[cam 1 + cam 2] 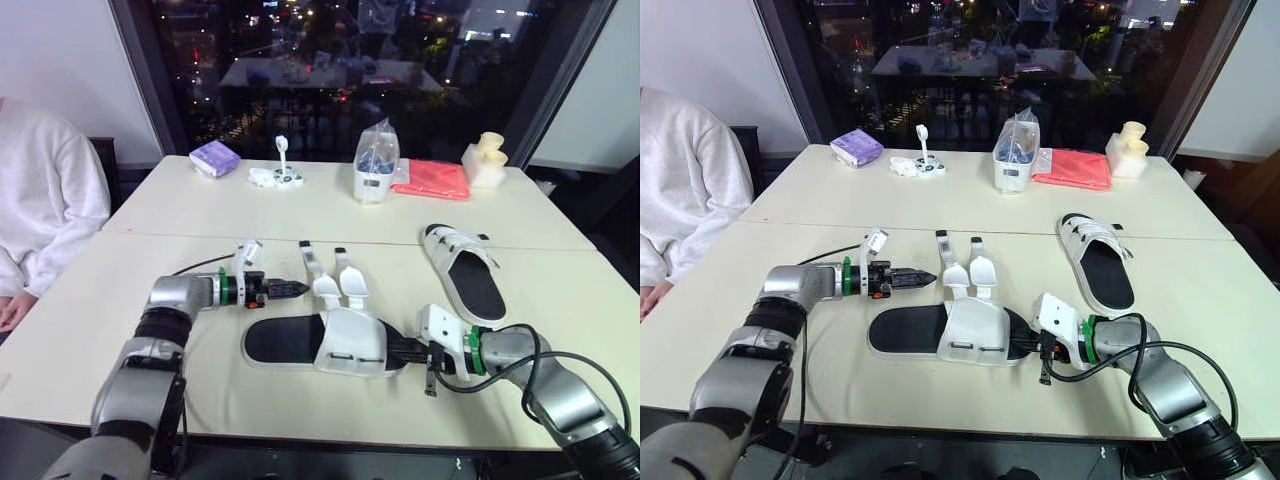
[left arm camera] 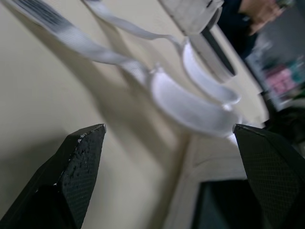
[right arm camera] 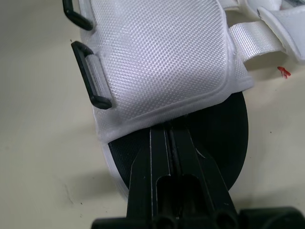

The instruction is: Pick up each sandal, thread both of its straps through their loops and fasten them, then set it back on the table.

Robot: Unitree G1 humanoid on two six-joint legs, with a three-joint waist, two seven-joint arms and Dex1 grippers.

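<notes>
- Currently the near sandal (image 1: 325, 343) lies flat on the table (image 1: 90, 330), at 6 o'clock of the work area, between the two grippers.
- Its long axis runs 9 to 3 o'clock. Bare black footbed at the 9 end, white upper at the 3 end, so the toe likely points to 3, at the right gripper.
- Both straps (image 1: 327, 288) are unfastened and flopped out toward 12 o'clock. The black loops (image 3: 85, 76) sit on the 6 o'clock edge of the upper, empty.
- Right gripper (image 3: 170, 136): fingers pressed together, lying on the footbed at the toe end, tip just under the upper's edge. Not clearly pinching anything.
- Left gripper (image 1: 298, 289): fingers spread in its wrist view, holding nothing, low over the table at 9 o'clock of the strap ends. Near them but apart.
- Handling guess: light overall, sole bends a little, woven upper soft, straps limp webbing — they will droop and twist when lifted. The loops look stiff and narrow.
- Best hold, I'd judge: the sole edge at heel or toe for the lift, and each strap by its narrow dark tip for threading.
- Second sandal (image 1: 470, 275) is at 2 o'clock, well apart, long axis roughly 11 to 5. Can't tell if its straps are fastened.
</notes>
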